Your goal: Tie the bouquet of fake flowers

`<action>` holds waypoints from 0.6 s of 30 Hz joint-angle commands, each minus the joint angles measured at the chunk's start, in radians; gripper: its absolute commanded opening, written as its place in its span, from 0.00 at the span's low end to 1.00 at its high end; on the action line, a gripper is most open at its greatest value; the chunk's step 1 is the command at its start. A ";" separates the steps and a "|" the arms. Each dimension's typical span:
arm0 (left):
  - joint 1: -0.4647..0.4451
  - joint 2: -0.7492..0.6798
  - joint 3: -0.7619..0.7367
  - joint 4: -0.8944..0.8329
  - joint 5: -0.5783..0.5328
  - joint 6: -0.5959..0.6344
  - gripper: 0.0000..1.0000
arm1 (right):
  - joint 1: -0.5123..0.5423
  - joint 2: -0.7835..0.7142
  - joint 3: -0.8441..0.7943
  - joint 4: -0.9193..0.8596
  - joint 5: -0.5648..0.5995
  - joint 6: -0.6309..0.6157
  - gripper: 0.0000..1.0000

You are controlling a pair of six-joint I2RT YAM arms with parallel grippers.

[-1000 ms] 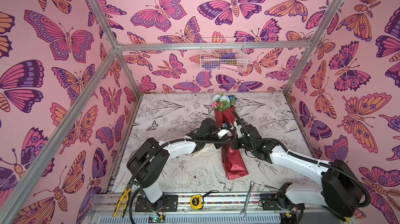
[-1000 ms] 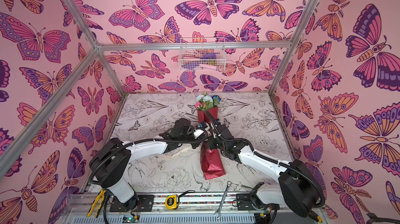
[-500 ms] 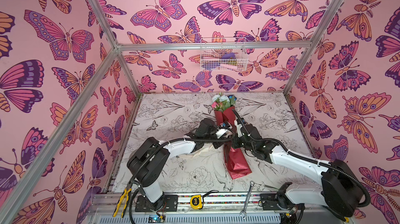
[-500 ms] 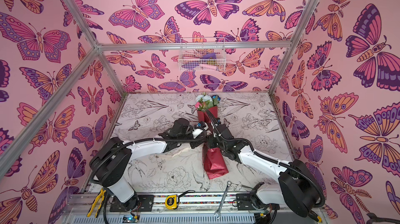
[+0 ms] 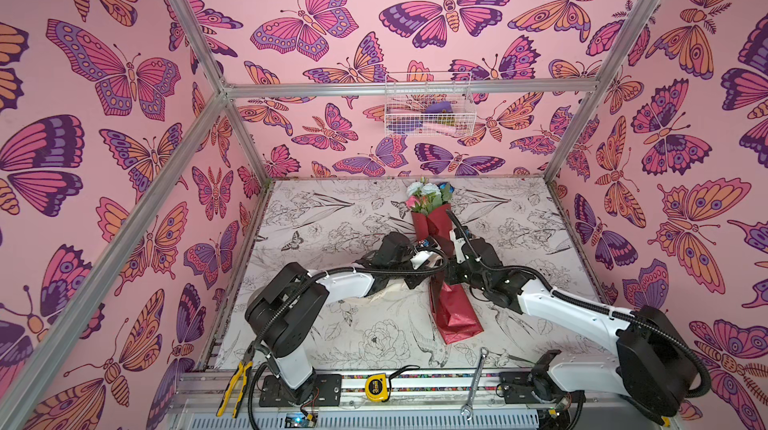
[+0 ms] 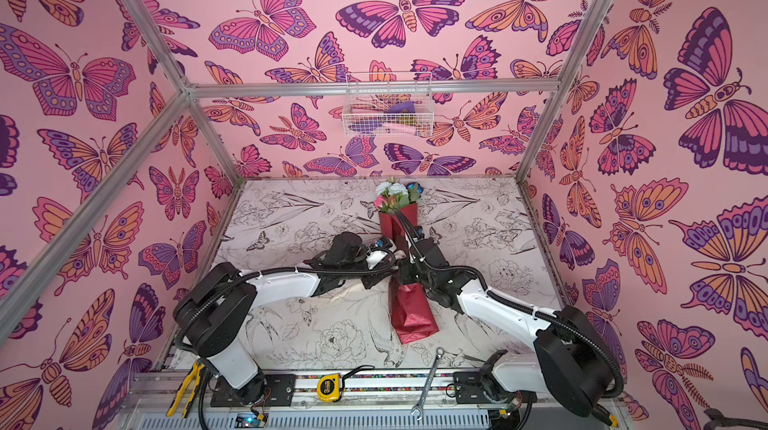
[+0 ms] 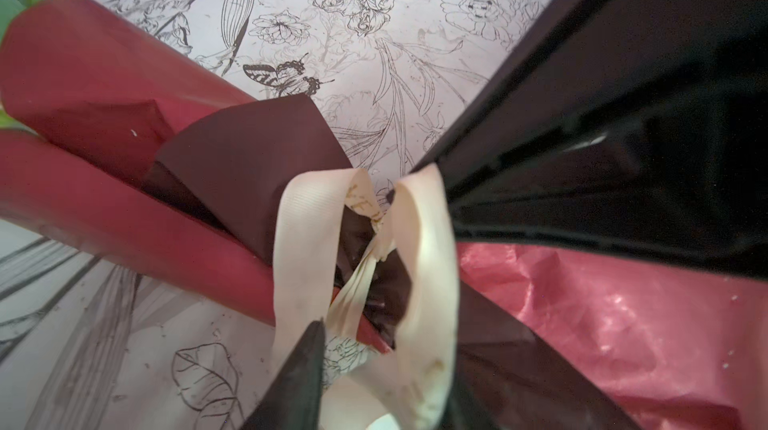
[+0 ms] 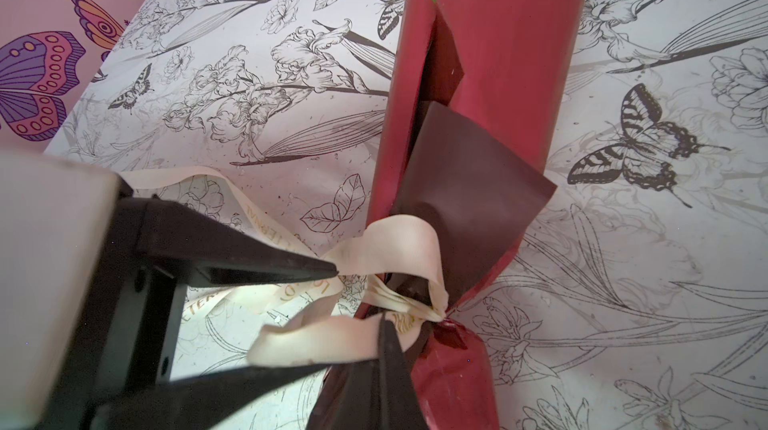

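I judge the tie nearly done: the cream ribbon point(image 8: 399, 247) is knotted round the bouquet of fake flowers point(image 8: 498, 75), lying on the worktop point(image 8: 249, 75) at the tip of my clenched right hand point(image 8: 385, 328), while my left hand point(image 8: 330, 318), released, straddles its loose tail point(image 8: 307, 340), which needs pulling snug.

I had the bouquet point(image 5: 455, 313) lying lengthwise down the middle of the tabletop point(image 5: 332, 241), heads toward the back wall, foot toward the front rail point(image 5: 432, 384). The ribbon point(image 8: 390, 249) was knotted at its waist. My left hand point(image 8: 330, 318) came at that knot from the left and my right hand point(image 8: 388, 349) from the right. Along the rail, the pliers point(image 5: 235, 386) lay far left, the tape measure point(image 5: 377, 387) near the middle, and the wrench point(image 5: 473, 382) to its right. A wire basket point(image 5: 428, 104) hung on the back wall, above the flower heads.
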 commanded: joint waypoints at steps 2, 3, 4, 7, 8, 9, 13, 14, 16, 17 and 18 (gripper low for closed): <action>0.009 -0.020 -0.010 0.027 0.010 -0.004 0.15 | 0.009 0.010 -0.004 0.034 0.006 0.018 0.00; 0.009 -0.022 -0.006 0.027 0.016 -0.007 0.11 | 0.009 0.013 -0.003 0.035 0.005 0.018 0.00; 0.009 -0.022 0.000 0.029 0.025 -0.011 0.09 | 0.009 0.014 -0.003 0.035 0.002 0.019 0.00; 0.009 -0.025 0.022 0.028 0.055 -0.030 0.05 | 0.008 0.018 -0.005 0.042 -0.004 0.022 0.00; 0.009 -0.024 0.029 0.028 0.061 -0.041 0.04 | 0.008 0.018 -0.004 0.044 -0.006 0.026 0.00; 0.009 -0.021 0.037 0.027 0.065 -0.052 0.03 | 0.009 0.017 -0.004 0.044 -0.010 0.028 0.01; 0.008 -0.019 0.061 0.034 0.064 -0.109 0.00 | 0.009 -0.009 -0.007 0.041 -0.016 0.045 0.14; 0.008 -0.017 0.066 0.039 0.056 -0.128 0.00 | 0.009 -0.027 -0.010 0.036 -0.015 0.050 0.17; 0.008 -0.013 0.073 0.038 0.045 -0.155 0.00 | 0.009 -0.071 -0.024 0.020 -0.007 0.062 0.21; 0.009 -0.012 0.076 0.038 0.039 -0.167 0.00 | 0.009 -0.102 -0.036 0.009 0.003 0.066 0.23; 0.009 -0.012 0.080 0.034 0.037 -0.177 0.00 | 0.009 -0.144 -0.048 -0.006 0.011 0.071 0.25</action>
